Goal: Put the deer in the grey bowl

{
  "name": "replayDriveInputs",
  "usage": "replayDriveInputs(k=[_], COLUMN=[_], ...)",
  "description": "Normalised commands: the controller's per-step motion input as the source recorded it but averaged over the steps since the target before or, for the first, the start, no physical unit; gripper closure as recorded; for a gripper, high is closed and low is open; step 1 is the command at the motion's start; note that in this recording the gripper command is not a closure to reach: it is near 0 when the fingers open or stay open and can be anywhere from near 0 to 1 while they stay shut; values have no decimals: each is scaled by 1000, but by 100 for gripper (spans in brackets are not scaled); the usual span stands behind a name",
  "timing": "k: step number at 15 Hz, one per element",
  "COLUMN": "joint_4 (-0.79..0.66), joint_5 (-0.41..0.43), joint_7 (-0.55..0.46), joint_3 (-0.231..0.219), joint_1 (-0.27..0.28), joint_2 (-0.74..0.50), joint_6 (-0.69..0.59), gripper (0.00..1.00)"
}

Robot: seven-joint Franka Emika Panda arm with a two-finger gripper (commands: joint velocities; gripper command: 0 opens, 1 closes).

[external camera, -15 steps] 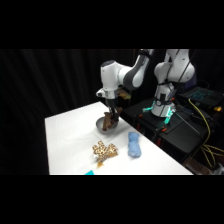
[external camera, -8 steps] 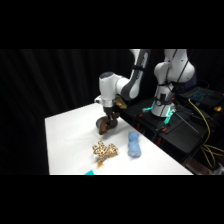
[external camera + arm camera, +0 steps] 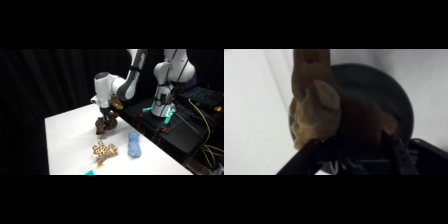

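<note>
Over the bowl (image 3: 394, 95) we hold the deer (image 3: 316, 107), pincer (image 3: 105, 120) clamped on its body.
We judge the deer soft, light and floppy, best gripped mid-body so limbs fold in; whether anything else lies in the bowl, we cannot tell. Spotted plush (image 3: 104, 149) and blue plush (image 3: 133, 144) lie on the bench (image 3: 65, 135).

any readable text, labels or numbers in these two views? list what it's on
None readable in either view.
Deer, grey bowl, spotted plush, blue plush: no print visible.
Equipment beside the table: lit spots only, any markings too blurred to read.
</note>
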Motion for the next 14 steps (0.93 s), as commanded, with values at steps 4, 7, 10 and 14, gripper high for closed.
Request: replayDriveInputs(k=[4,7,10,14], joint_4=[130,140,157,108], joint_5=[127,108,131,180], joint_7=[-371,-405,-395,-341], joint_3=[42,19,8,8], joint_1=[-126,-158,-148,-96], joint_2=[-263,-455,-569,-597], joint_6=[-530,-590,-606,-480], gripper=[0,0,0,0])
